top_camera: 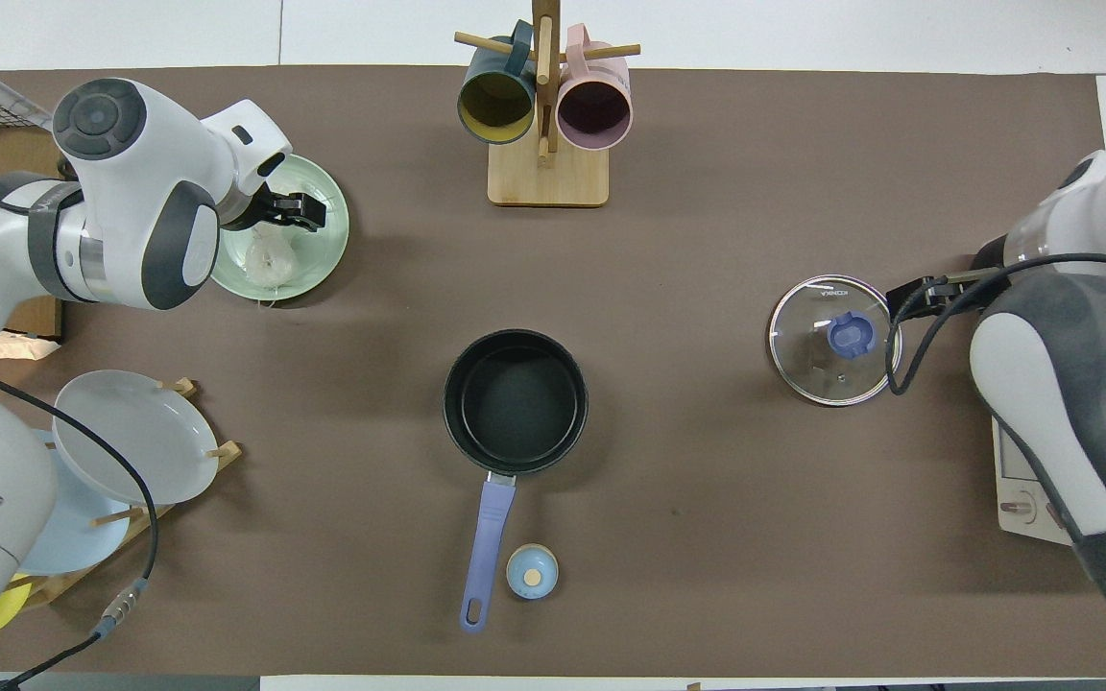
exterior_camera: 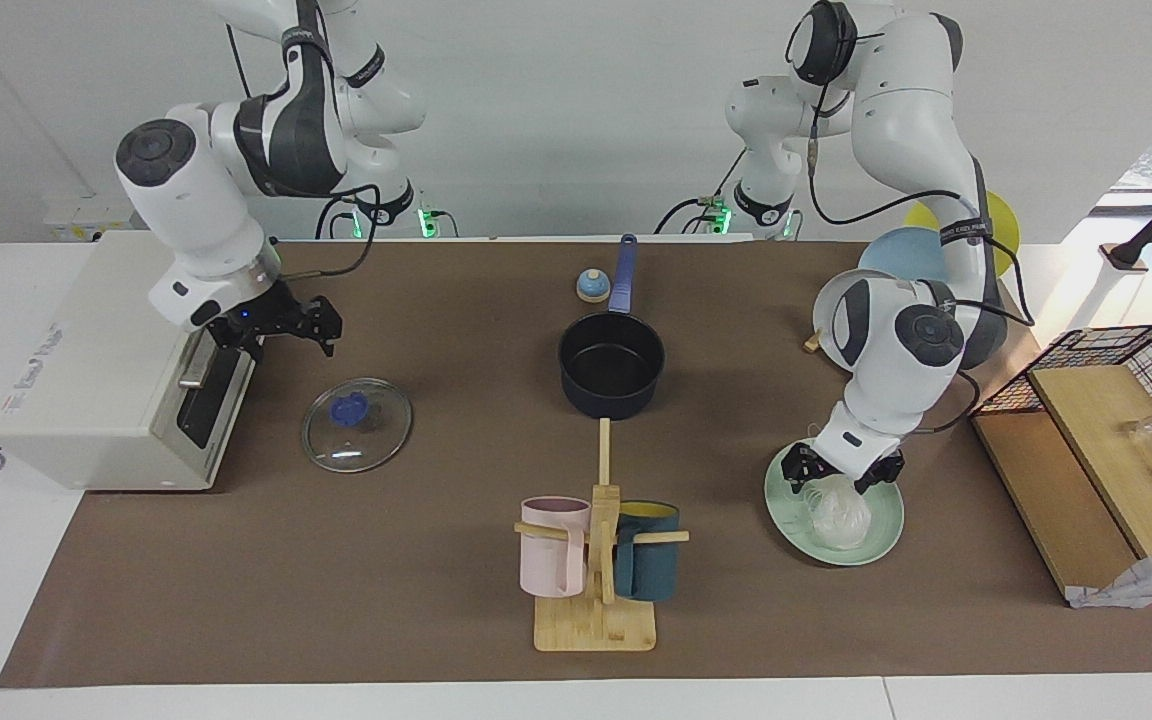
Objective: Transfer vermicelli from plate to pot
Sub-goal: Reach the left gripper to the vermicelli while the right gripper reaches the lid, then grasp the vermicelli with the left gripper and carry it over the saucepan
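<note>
the vermicelli (exterior_camera: 839,515) lay as a lumpy clear-white bundle in the pale green plate (exterior_camera: 881,545), and that plate is the landmark here. the left gripper (exterior_camera: 843,477) was low over the inner part of the plate, with the bundle just under and a little nearer the robots than its fingertips. in the facing view the two fingers stood spread, one to each side of the top of the bundle, released and not closed on anything; whether the tips already touched the strands could not be told. the bundle had no clear long axis, being roughly round with a few loose threads, so the line of the jaws probably mattered less than getting them down around its middle.

the pot (exterior_camera: 612,364) stood uncovered and empty, well apart from the plate toward the middle of the table and nearer to the robots, its long blue handle pointing toward them. the glass lid (exterior_camera: 356,424) lay flat still farther from the plate, toward the right arm's end. the right gripper (exterior_camera: 281,325) waited in the air near the lid, well apart from the plate; its jaws were open. the left arm was plainly the nearer one for the pick, and the carry would run from the plate toward the pot's open mouth.
</note>
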Available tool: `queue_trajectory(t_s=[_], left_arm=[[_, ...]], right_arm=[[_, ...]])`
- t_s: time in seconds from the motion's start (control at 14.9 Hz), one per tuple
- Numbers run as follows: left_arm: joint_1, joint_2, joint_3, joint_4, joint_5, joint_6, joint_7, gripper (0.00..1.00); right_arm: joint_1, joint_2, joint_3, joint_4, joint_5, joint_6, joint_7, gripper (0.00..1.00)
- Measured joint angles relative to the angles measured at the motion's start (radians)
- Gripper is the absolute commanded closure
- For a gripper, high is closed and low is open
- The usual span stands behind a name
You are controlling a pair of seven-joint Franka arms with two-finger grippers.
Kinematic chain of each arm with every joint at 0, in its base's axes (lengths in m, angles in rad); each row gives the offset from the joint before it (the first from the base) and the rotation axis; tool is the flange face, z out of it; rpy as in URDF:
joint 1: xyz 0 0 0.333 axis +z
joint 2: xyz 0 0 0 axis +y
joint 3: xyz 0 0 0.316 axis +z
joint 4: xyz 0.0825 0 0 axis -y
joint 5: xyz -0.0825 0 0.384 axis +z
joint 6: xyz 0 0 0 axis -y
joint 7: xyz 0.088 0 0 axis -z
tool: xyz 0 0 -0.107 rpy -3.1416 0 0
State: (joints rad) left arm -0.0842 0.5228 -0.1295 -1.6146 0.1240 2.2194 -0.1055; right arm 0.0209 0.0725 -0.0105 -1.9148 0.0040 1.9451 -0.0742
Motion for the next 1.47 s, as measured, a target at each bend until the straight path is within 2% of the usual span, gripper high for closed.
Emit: queue_trajectory(t_s=[0.27, 0.33, 0.4, 0.47, 0.54, 0.67, 1.07, 1.27, 1.47], left_arm=[[0.000, 0.007, 0.001, 0.000, 0.030, 0.003, 0.004, 0.00], [0.000, 0.007, 0.001, -0.001, 0.030, 0.003, 0.005, 0.03], [0.000, 0.007, 0.001, -0.004, 0.031, 0.003, 0.006, 0.16], [0.000, 0.008, 0.001, -0.007, 0.031, 0.003, 0.007, 0.35], [0.000, 0.008, 0.002, -0.010, 0.031, 0.003, 0.009, 0.63], [0.000, 0.008, 0.004, -0.012, 0.031, 0.003, 0.022, 1.00], [0.002, 0.006, 0.006, 0.015, 0.024, -0.026, 0.042, 1.00], [0.016, -0.020, 0.006, 0.118, -0.066, -0.176, 0.043, 1.00], [0.016, -0.105, 0.002, 0.180, -0.145, -0.346, 0.040, 1.00]], right_arm=[[0.034, 0.046, 0.001, -0.100, 0.000, 0.165, 0.000, 0.00], [0.041, 0.046, 0.001, -0.127, 0.000, 0.197, 0.000, 0.00], [0.047, 0.046, 0.001, -0.150, 0.000, 0.226, 0.000, 0.00], [0.051, 0.046, 0.001, -0.174, 0.000, 0.252, 0.000, 0.00], [0.054, 0.046, 0.001, -0.194, 0.000, 0.271, 0.000, 0.00], [0.054, 0.046, 0.000, -0.217, 0.000, 0.285, 0.000, 0.00], [0.051, 0.051, -0.001, -0.240, 0.000, 0.315, -0.008, 0.00], [0.051, 0.077, -0.002, -0.251, 0.000, 0.354, -0.028, 0.00], [0.051, 0.104, -0.002, -0.252, 0.000, 0.374, -0.034, 0.00]])
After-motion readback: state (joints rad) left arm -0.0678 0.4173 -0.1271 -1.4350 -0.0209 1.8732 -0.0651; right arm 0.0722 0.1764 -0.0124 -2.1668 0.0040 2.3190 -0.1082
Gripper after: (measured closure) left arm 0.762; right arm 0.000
